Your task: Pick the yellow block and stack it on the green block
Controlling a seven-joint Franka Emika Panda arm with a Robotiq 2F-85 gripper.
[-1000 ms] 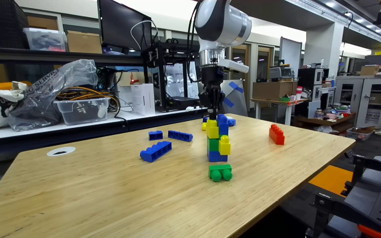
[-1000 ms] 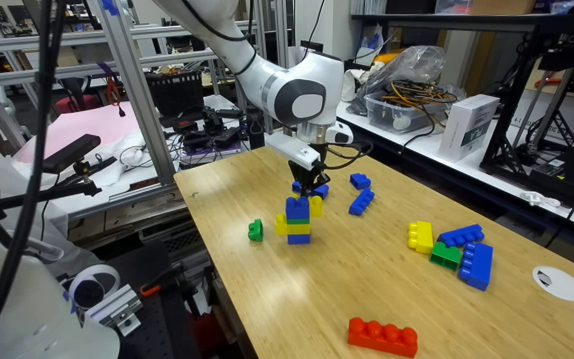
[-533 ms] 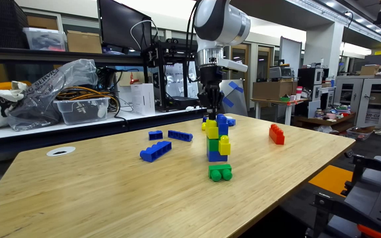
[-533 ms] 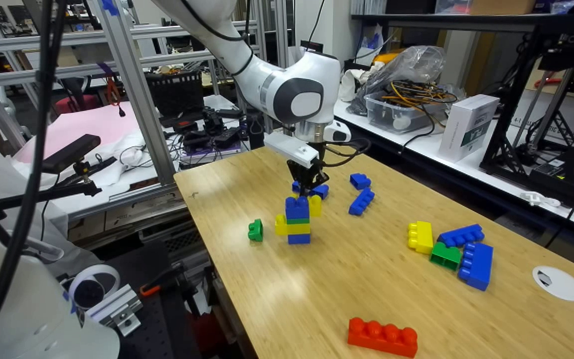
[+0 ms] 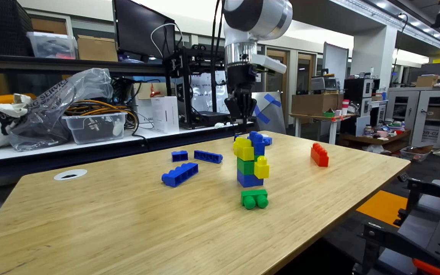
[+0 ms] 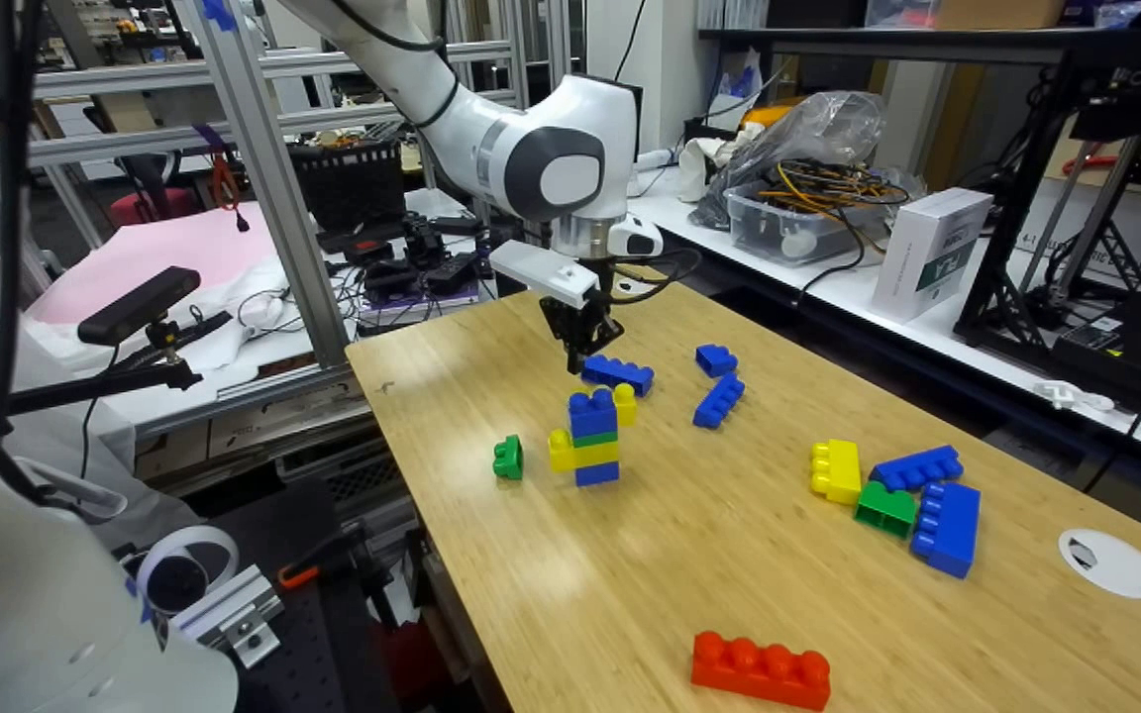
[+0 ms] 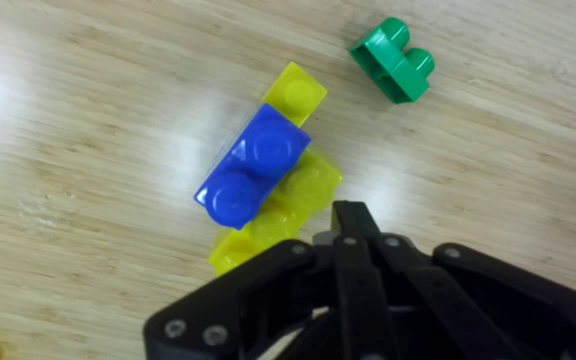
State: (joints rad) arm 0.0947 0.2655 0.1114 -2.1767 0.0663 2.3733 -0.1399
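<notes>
The end effector (image 7: 350, 217) has just lifted away from the tower (image 6: 594, 437) and drawn back: half a second ago it was down by the top of the yellow block (image 5: 245, 149), and now there is a clear gap below it. It is pressed together with nothing in its grip. The yellow block sits up on the tower, resting on the green block (image 5: 245, 167) and just beside the top blue block (image 7: 253, 165), so I judge the stacking all but done and this the retreat. In both exterior views the tower has also turned slightly over that time, though it stands upright. The wrist view blurs the yellow block and the end effector hides one end of it, so I can't tell whether it is pushed fully home; it may lie a little askew. Around it on the counter (image 5: 120, 217), a spare green block (image 7: 393, 65) lies near the tower, while a red block (image 6: 761, 671) and a spare yellow block (image 6: 836, 471) lie well apart. Nothing seems to stand in the way of a straight rise. The likelier trouble is one more brush: the yellow block looks to overhang, and a nudge could tip the tower.
</notes>
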